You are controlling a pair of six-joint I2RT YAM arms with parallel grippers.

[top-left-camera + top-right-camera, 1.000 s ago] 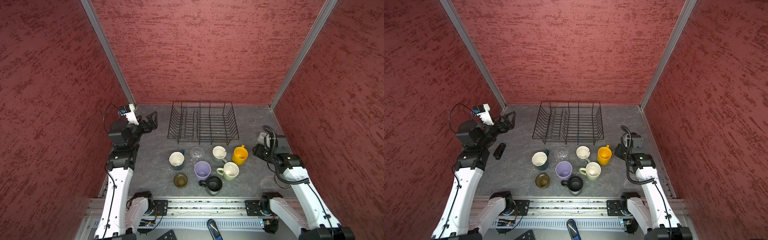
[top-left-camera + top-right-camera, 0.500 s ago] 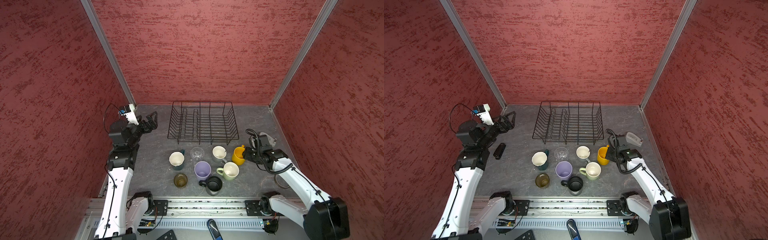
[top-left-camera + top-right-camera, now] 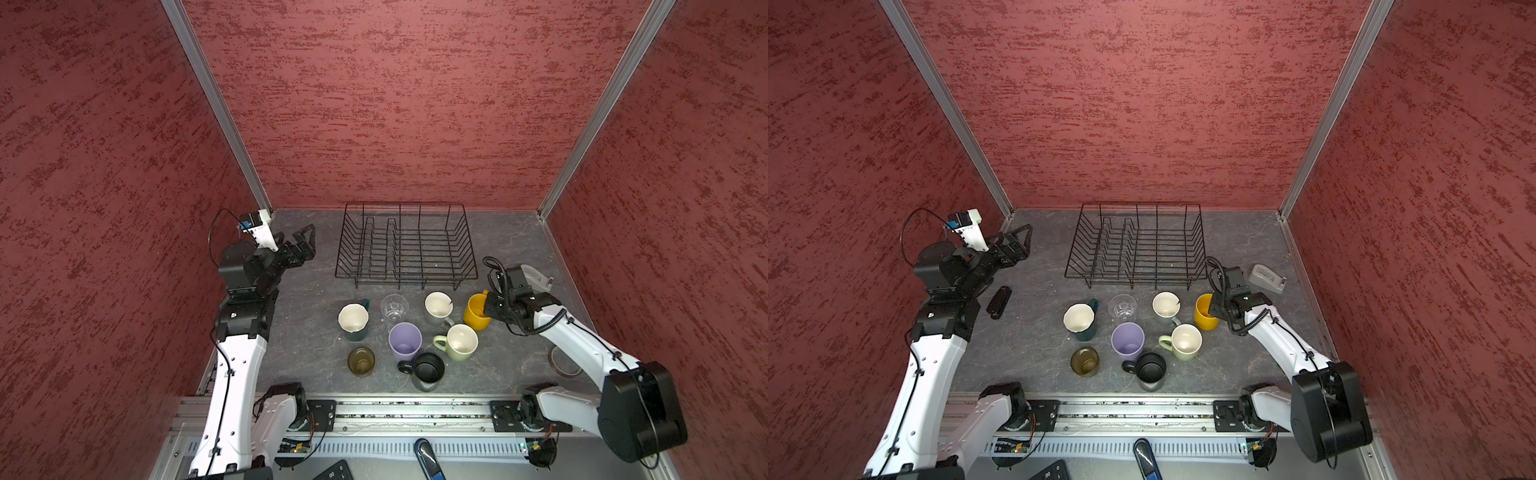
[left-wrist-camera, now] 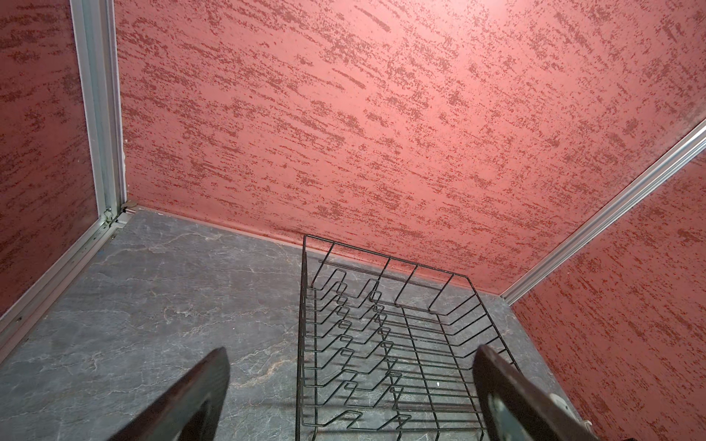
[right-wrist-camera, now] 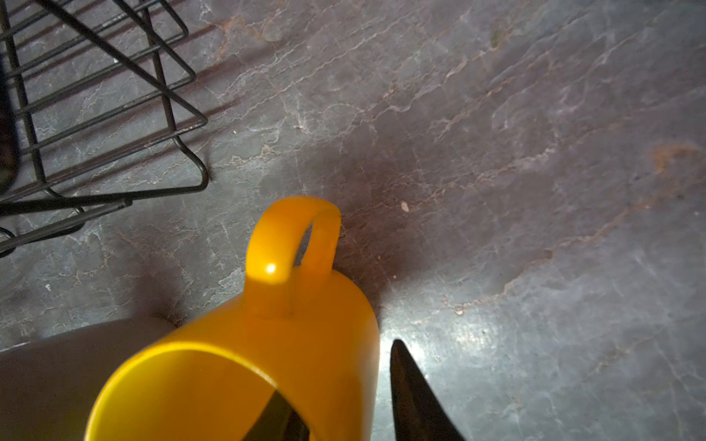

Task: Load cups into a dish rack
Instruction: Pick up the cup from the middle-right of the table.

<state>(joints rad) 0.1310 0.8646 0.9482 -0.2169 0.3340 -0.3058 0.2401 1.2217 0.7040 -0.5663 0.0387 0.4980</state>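
Red walls box in a grey table (image 3: 307,328), and the action is on the right. Down at the yellow mug (image 3: 473,320) goes the right gripper (image 3: 487,308), just in front of the rack's near right corner. One finger (image 5: 412,397) is outside the wall and the other is dipped inside the rim. The jaws straddle the wall with a narrow gap, but pinching or not, I can't tell. The mug sits on the table, handle toward the rack (image 3: 405,249).

Over on the other side, the left gripper (image 3: 302,237) hangs in the air beside the rack, jaws spread wide, holding nothing.

Clustered in front of the rack are the teal mug (image 3: 353,322), glass (image 3: 395,307), grey mug (image 3: 438,307), lilac tumbler (image 3: 405,343), green mug (image 3: 459,341), black mug (image 3: 427,368) and amber glass (image 3: 360,360).
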